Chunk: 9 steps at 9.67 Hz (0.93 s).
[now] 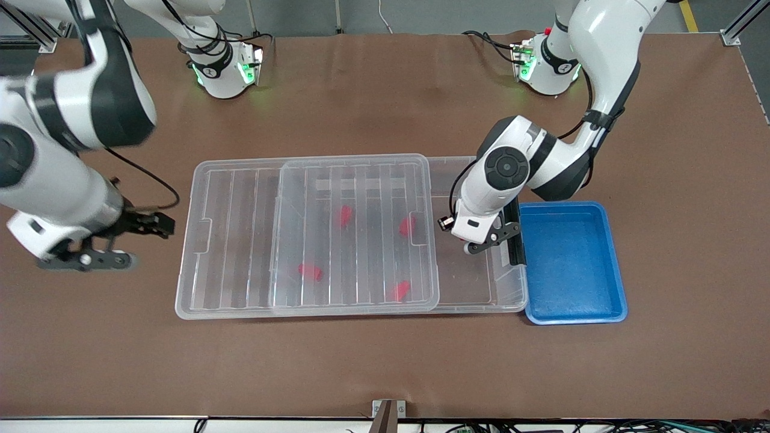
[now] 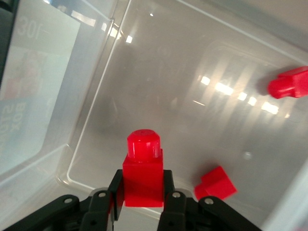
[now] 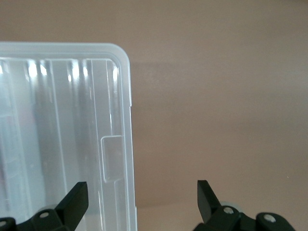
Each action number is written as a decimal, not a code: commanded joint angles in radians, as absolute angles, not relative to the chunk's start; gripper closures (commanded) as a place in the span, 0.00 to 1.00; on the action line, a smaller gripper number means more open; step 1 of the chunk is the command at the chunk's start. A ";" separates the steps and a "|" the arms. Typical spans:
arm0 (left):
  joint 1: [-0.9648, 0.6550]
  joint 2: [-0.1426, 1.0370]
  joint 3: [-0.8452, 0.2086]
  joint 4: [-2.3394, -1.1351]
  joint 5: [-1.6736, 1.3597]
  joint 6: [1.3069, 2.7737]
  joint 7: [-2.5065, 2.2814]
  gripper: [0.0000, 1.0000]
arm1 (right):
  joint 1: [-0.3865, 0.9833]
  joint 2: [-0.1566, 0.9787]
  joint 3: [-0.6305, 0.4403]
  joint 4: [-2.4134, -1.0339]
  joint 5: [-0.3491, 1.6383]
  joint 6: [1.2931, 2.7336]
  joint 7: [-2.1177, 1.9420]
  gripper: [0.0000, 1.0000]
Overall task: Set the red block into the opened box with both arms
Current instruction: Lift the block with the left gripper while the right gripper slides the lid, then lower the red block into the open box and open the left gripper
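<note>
Altogether five red blocks: four in the box point(image 1: 210, 304), one red block point(image 2: 142, 173) gripped.

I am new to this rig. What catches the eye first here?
The left pincer grips a red block over the uncovered end of the clear box, beside the blue tray. The slid-aside lid veils four more blocks. The open right pincer is moving by the lid's end.

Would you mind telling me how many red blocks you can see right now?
5: four lie in the box under the slid-aside lid, at; the fifth is held in the left gripper over the box's uncovered end.
</note>
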State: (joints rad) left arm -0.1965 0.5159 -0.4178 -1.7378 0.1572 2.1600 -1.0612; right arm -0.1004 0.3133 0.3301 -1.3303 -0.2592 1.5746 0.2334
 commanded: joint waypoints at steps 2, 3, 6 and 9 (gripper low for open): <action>-0.212 0.604 -0.419 -1.752 0.294 2.183 -1.072 0.97 | -0.091 0.123 0.127 -1.370 -0.028 1.507 0.238 0.00; -0.210 0.626 -0.419 -1.750 0.299 2.184 -1.034 0.97 | -0.063 0.068 0.023 -1.370 0.033 1.444 0.232 0.00; -0.210 0.652 -0.420 -1.753 0.299 2.191 -0.914 0.97 | -0.077 0.020 -0.070 -1.373 0.112 1.381 0.130 0.00; -0.196 0.672 -0.419 -1.781 0.319 2.250 -0.873 0.97 | -0.081 0.025 -0.074 -1.371 0.058 1.391 0.103 0.00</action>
State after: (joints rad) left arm -0.2091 0.6400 -0.4181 -1.7540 0.2863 2.1971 -0.8856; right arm -0.0858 0.0362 -0.0639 -1.3510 0.0775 1.3775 0.1148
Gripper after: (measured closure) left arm 0.648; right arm 0.000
